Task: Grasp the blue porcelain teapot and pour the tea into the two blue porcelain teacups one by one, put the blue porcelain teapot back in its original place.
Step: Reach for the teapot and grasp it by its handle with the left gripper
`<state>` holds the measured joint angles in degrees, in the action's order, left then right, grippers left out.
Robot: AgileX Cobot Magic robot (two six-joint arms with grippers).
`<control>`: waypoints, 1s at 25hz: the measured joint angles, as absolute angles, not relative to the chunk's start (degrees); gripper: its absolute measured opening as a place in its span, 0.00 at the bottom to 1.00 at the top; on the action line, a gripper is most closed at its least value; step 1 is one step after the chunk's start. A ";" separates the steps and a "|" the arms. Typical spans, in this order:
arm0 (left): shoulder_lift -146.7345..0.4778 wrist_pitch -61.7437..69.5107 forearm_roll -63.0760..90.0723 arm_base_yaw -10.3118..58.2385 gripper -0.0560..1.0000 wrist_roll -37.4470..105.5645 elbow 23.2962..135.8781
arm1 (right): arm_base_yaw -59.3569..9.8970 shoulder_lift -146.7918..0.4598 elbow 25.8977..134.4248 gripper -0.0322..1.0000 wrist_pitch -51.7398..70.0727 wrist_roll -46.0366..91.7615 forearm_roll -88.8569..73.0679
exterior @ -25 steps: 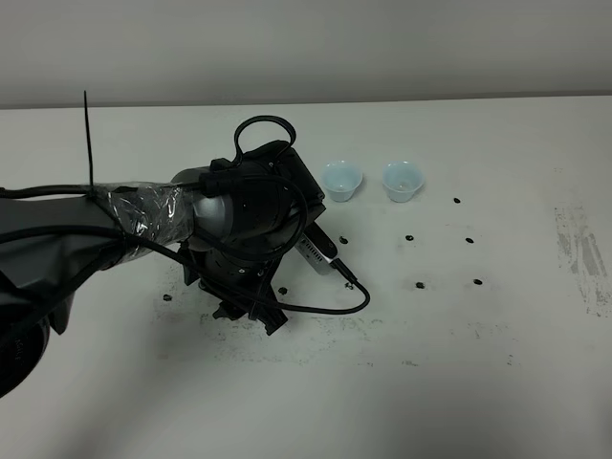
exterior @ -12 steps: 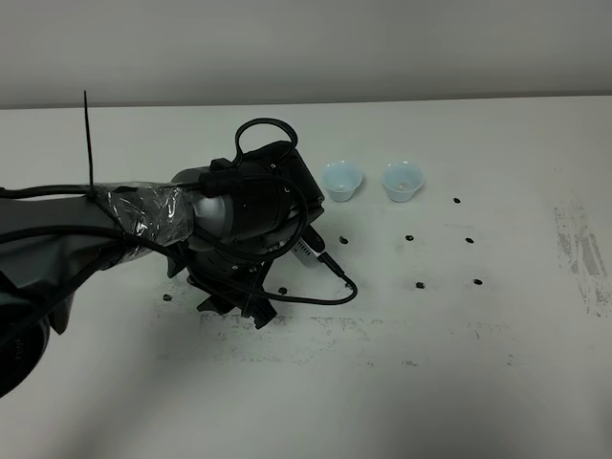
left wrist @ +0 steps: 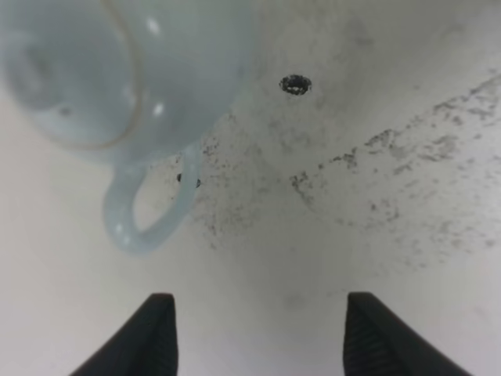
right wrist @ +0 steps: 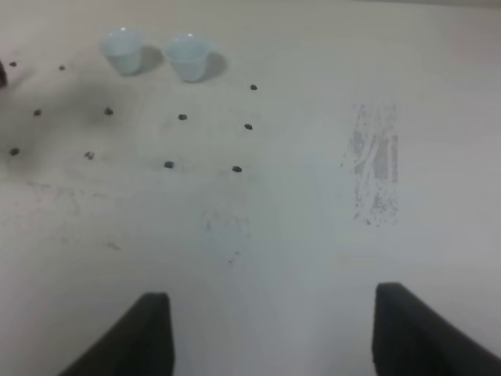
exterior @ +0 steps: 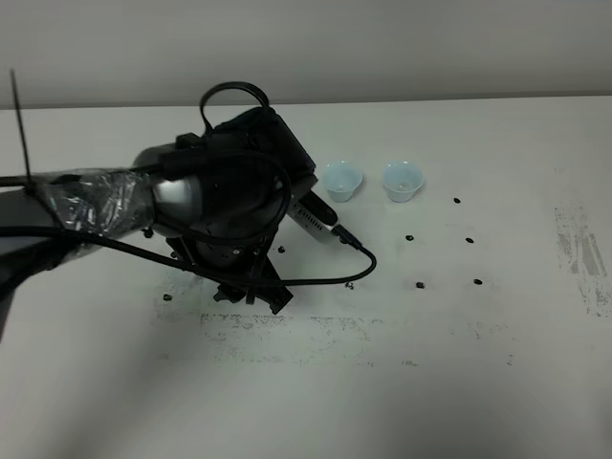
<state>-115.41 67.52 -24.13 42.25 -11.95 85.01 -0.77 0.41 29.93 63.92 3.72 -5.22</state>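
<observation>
The blue porcelain teapot [left wrist: 117, 70] shows only in the left wrist view, standing on the table with its loop handle [left wrist: 145, 207] pointing toward my left gripper [left wrist: 258, 337]. That gripper is open and empty, its fingertips apart from the handle. In the high view my left arm [exterior: 220, 201] covers the teapot. The two blue porcelain teacups [exterior: 340, 179] [exterior: 403, 179] stand side by side right of the arm, and also show in the right wrist view [right wrist: 124, 48] [right wrist: 188, 55]. My right gripper [right wrist: 278, 337] is open and empty above bare table.
The white table [exterior: 478, 335] carries small black dot marks [exterior: 419, 284] and scuffed dark smears [exterior: 287, 330]. A worn patch [exterior: 583, 258] lies at the right. A black cable [exterior: 335, 277] loops off the left wrist.
My left arm has risen a little, and its wrist has turned. The teacups have not moved.
</observation>
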 joint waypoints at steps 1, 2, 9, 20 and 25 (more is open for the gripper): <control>-114.26 67.46 -23.11 41.72 0.51 -11.38 85.01 | -0.77 0.41 29.93 0.58 63.92 3.72 -5.22; -113.21 67.40 -22.21 40.87 0.50 -10.71 85.01 | -0.77 0.41 29.93 0.58 63.92 3.72 -5.22; -109.51 66.19 -13.96 32.37 0.47 -4.13 85.01 | -0.77 0.41 29.93 0.58 63.92 3.72 -5.22; -109.16 64.18 -8.49 27.25 0.46 0.91 81.47 | -0.77 0.41 29.93 0.58 63.92 3.72 -5.22; -109.16 58.69 -8.54 26.36 0.45 0.71 77.29 | -0.77 0.41 29.93 0.58 63.92 3.72 -5.22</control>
<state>-109.16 58.69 -8.54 26.36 0.71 77.29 -0.77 0.41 29.93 63.92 3.72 -5.22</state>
